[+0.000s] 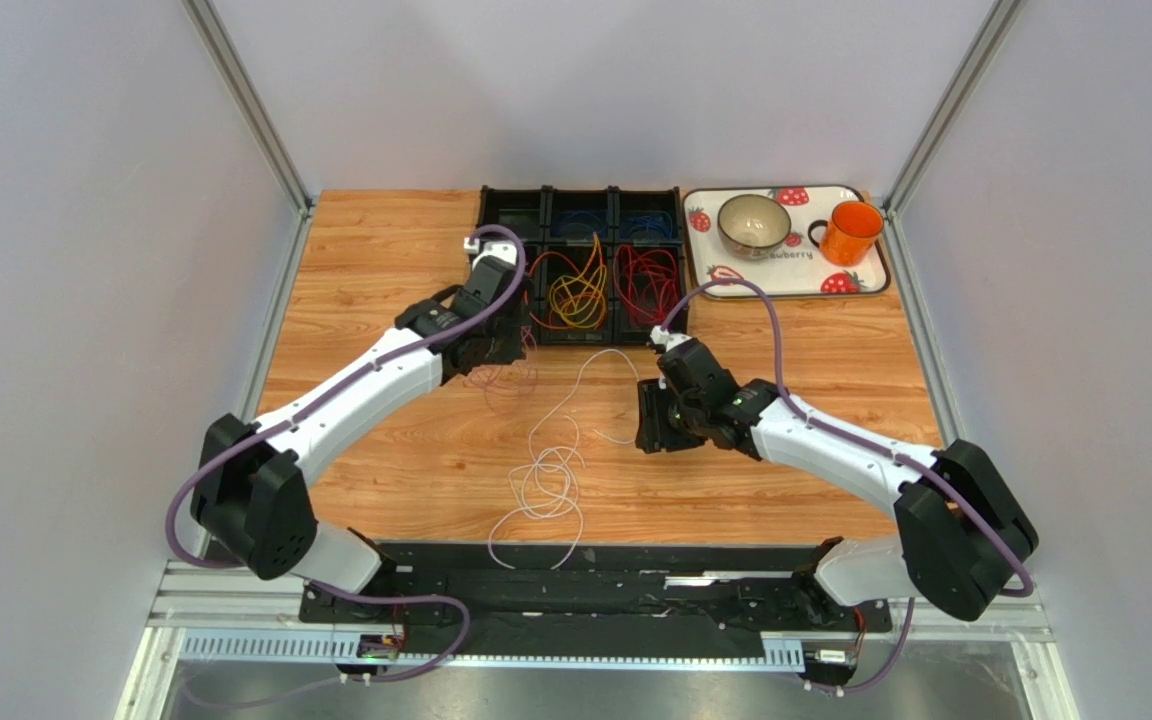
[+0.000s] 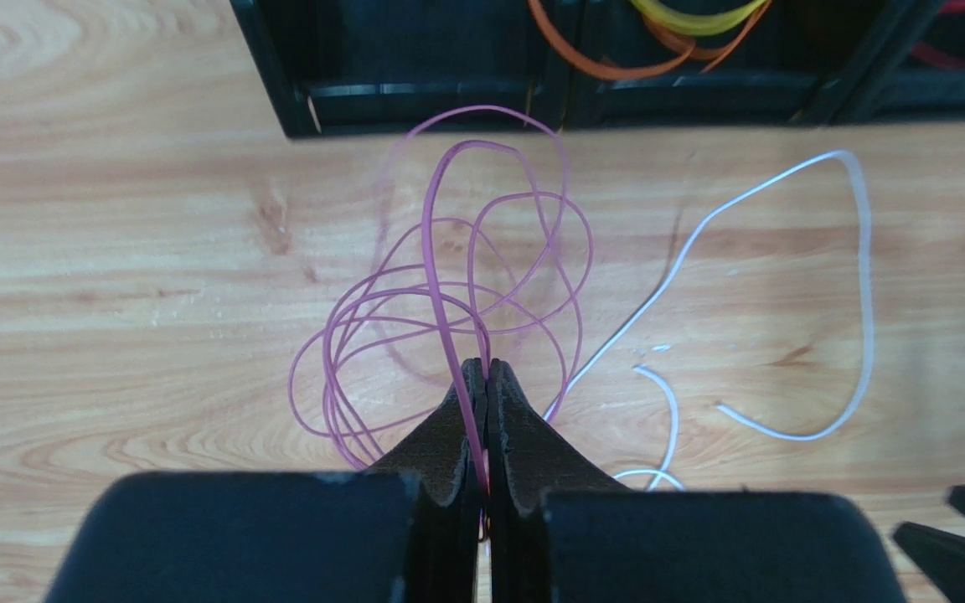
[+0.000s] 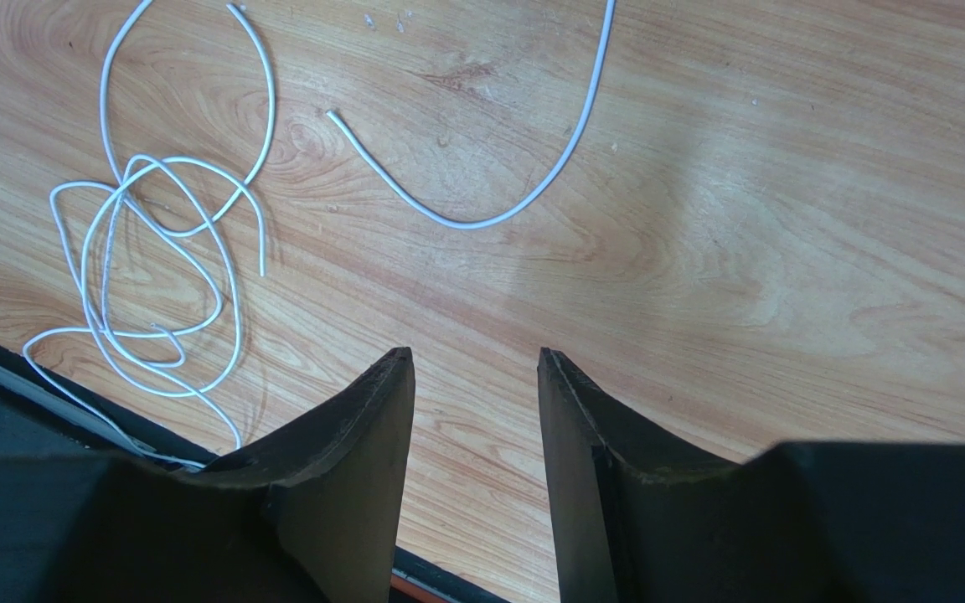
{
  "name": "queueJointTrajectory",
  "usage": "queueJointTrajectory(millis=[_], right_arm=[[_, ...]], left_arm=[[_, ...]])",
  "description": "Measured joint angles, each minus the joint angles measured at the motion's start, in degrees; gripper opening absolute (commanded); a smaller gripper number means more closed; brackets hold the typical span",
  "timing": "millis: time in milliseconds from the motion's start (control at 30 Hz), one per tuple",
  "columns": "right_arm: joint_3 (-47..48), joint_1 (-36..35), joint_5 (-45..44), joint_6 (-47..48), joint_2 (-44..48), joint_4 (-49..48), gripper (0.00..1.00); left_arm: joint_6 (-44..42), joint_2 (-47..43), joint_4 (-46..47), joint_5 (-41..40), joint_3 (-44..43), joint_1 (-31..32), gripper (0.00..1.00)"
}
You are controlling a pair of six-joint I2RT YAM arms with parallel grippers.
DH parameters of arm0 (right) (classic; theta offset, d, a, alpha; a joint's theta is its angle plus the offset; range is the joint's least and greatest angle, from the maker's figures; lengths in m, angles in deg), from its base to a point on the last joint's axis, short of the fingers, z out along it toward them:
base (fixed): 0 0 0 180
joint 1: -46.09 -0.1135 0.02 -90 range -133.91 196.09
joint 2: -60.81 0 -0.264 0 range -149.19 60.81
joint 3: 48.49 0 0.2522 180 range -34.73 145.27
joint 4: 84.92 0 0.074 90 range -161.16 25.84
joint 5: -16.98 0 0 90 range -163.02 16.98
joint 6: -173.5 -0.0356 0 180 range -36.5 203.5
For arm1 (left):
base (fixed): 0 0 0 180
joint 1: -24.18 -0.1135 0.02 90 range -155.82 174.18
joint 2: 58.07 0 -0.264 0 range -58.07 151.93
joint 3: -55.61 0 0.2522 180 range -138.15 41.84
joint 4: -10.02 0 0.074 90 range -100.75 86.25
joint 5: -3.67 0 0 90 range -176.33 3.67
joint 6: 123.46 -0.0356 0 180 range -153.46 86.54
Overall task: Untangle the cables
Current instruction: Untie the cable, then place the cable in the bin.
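Note:
My left gripper [image 2: 486,367] is shut on a purple cable [image 2: 450,289], whose loops lie on the wood just in front of the black tray; it shows faintly in the top view [image 1: 500,378]. A white cable [image 2: 827,302] lies to its right. A tangle of white cable [image 1: 549,480] sits mid-table, also in the right wrist view [image 3: 154,277]. My right gripper [image 3: 475,358] is open and empty above bare wood, right of the white tangle. Orange and yellow cables [image 1: 576,288] and red cables [image 1: 648,282] lie in the tray.
A black compartment tray [image 1: 582,203] stands at the back centre. A strawberry-print tray [image 1: 868,278] at the back right holds a bowl [image 1: 754,222] and an orange mug [image 1: 850,231]. A black rail [image 1: 597,563] runs along the near edge.

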State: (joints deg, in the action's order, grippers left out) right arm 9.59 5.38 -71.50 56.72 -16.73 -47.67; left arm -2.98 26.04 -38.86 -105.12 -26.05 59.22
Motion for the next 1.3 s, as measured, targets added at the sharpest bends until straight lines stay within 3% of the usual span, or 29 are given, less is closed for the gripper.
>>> queueJointTrajectory(millis=[367,733,1300], right_arm=[[-0.63,0.00,-0.22,0.02,1.46,-0.46,0.45],[-2.29,0.00,-0.57,0.22,2.60,-0.46,0.45],[-3.63,0.00,-0.59,0.68,4.26,-0.46,0.45]], left_arm=[[-3.45,-1.40,-7.06,-1.33,-15.43,-2.16,0.00],[-6.84,4.85,-10.86,-2.43,-33.16,-5.95,0.00],[-7.23,18.08,-10.84,5.38,-43.17,-15.32,0.00]])
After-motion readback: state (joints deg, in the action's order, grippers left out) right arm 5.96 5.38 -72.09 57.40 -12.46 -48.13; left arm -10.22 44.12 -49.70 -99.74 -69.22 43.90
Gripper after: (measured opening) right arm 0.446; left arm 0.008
